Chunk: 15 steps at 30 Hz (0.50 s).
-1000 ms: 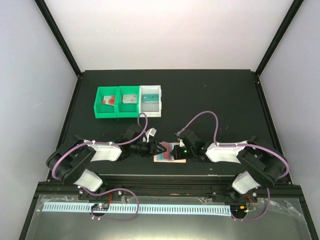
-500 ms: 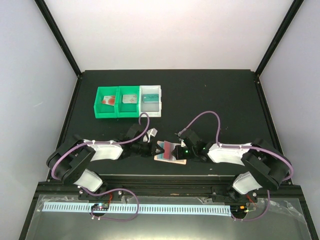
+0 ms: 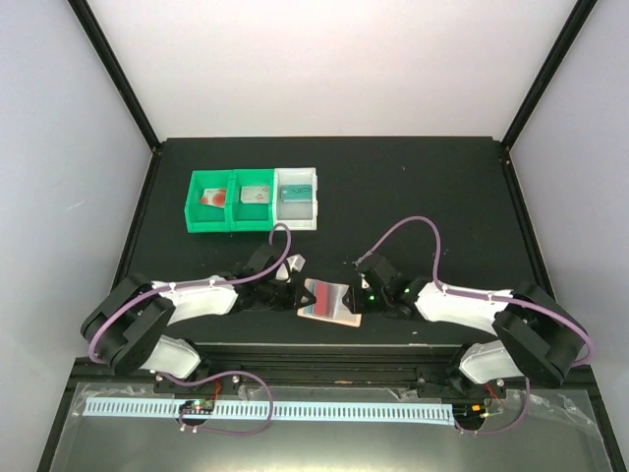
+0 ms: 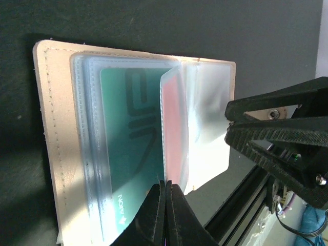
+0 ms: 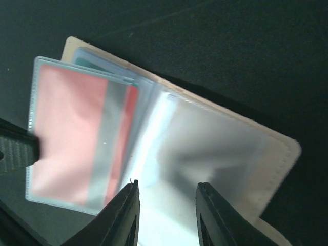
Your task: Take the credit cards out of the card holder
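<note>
Wallet [image 3: 329, 301] lies open and flat on the tabletop [image 3: 413, 187] near the front edge, between the two hands and well apart from the bins. Clear sleeves fan out from its spine. Teal card [image 4: 128, 154] sits in a sleeve lying flat on the tan half. Red card [image 5: 72, 133] sits in the next sleeve [image 4: 171, 92], which stands raised off the stack. Left hand [image 4: 165, 185]: fingers pressed together, pinching the raised sleeve's near edge. Right hand [image 5: 167, 184]: fingers spread partway, over the empty-looking sleeves of the wallet's other half, gripping nothing; whether the tips touch the plastic cannot be told. In the top view both arms reach inward low over the tabletop, and the hands face each other across the wallet. Green bin [image 3: 231, 202], two compartments, and white bin [image 3: 298, 197] stand side by side, touching, at rear left; each compartment holds a small flat item: reddish, grey, teal.
</note>
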Tool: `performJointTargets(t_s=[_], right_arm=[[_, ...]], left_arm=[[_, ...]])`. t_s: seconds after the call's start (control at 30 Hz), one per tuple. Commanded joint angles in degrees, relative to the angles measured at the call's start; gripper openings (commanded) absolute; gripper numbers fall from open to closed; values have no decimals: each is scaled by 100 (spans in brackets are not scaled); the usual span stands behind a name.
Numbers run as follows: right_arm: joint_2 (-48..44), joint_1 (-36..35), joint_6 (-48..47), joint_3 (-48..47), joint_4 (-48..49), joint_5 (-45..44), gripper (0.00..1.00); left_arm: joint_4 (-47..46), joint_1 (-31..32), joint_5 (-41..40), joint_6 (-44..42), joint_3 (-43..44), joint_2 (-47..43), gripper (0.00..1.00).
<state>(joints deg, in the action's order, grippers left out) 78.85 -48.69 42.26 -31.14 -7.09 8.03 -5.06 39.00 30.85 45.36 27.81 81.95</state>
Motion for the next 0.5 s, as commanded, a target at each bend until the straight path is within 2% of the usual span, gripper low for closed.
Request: performJointTargets(t_s=[0.0,0.27,0.47], right_arm=[[-147,-18,53,87,-171,-333,32],[-32,-17,39,181,217,-196,33],[248,-18,14,230,514,-87,31]], left_arm=[[719,28,-395,-204,168,-350,2],[1138,35,-659,-129,-14,-1023,2],[1189,33,-681,-30,-73,-1107,2]])
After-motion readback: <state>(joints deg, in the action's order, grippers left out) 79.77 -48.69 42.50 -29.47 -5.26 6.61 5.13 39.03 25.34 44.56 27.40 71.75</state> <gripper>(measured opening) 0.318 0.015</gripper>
